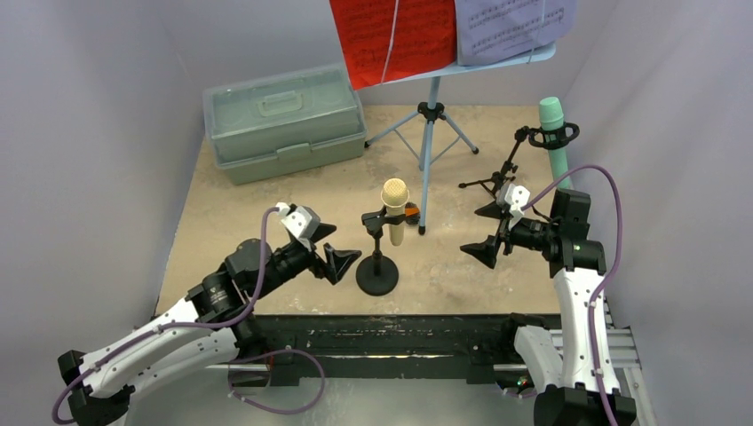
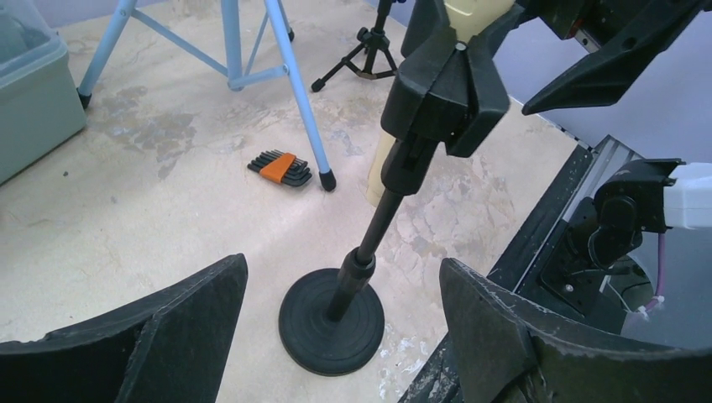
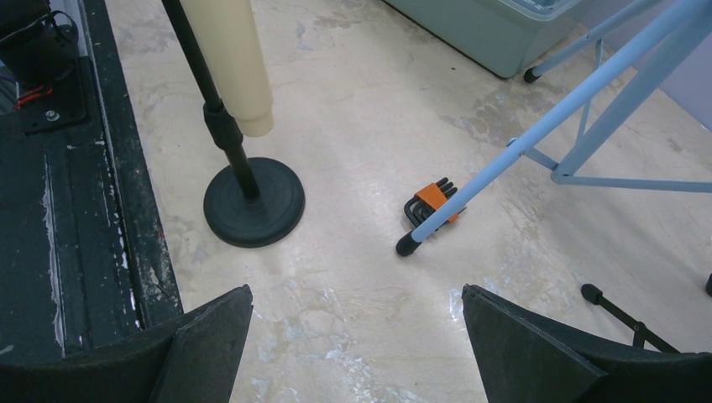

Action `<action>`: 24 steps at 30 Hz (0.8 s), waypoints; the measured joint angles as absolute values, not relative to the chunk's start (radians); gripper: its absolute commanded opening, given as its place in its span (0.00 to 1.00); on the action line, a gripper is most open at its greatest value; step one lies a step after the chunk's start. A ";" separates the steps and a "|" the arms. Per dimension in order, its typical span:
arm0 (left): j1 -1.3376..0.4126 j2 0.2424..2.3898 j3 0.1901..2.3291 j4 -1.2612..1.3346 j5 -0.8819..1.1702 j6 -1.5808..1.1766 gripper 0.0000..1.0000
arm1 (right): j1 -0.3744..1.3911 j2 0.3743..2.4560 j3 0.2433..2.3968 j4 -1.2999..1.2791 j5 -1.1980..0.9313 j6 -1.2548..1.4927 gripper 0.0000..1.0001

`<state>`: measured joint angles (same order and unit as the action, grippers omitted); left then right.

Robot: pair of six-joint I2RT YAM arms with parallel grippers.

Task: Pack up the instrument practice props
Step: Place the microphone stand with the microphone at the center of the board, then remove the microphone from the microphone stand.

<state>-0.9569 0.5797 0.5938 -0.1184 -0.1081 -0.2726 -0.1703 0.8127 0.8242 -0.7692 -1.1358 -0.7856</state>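
Near the middle of the tan surface (image 1: 240,222), the round-base mic holder (image 1: 376,271) stands upright: a black disc foot, a thin black post and a clip at the top. The tan microphone (image 1: 394,206) sits in that clip, mesh head up, its pale body hanging beside the post and ending above the disc foot.

At the far right, the teal microphone (image 1: 555,133) stands in the ring top of the black tripod holder (image 1: 508,169). The light-blue music rack (image 1: 431,133) stands on its tripod legs at the far centre, with the red sheet (image 1: 391,35) and the purple sheet (image 1: 511,27) leaning on its shelf. A small orange-and-black hex key set (image 2: 281,168) lies just beside the foot of the rack's near leg. The pale green case (image 1: 284,120) sits at the far left, lid down.

From the near left, the left arm reaches well above the surface toward the right. The left claw (image 1: 336,248) is just left of the round-base holder's post, fingers spread wide and gripping nothing. The right arm rises from the near right and bends to point left. The right claw (image 1: 487,231) hangs above the surface, well apart from that holder, fingers fully spread and empty.
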 measured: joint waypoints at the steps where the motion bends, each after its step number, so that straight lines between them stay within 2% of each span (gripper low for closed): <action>1: -0.957 0.568 0.594 -0.127 -0.105 -0.267 0.84 | -0.170 0.813 0.824 -0.769 -1.135 -0.786 0.99; 11: -0.957 0.504 0.595 -0.126 -0.078 -0.207 0.97 | -0.170 0.818 0.824 -0.783 -1.137 -0.809 0.99; 19: -0.957 0.514 0.595 -0.121 -0.095 -0.210 1.00 | -0.170 0.819 0.824 -0.815 -1.144 -0.850 0.99; 24: -0.957 0.493 0.595 -0.120 -0.107 -0.209 1.00 | -0.166 0.855 0.847 -0.937 -1.148 -0.975 0.99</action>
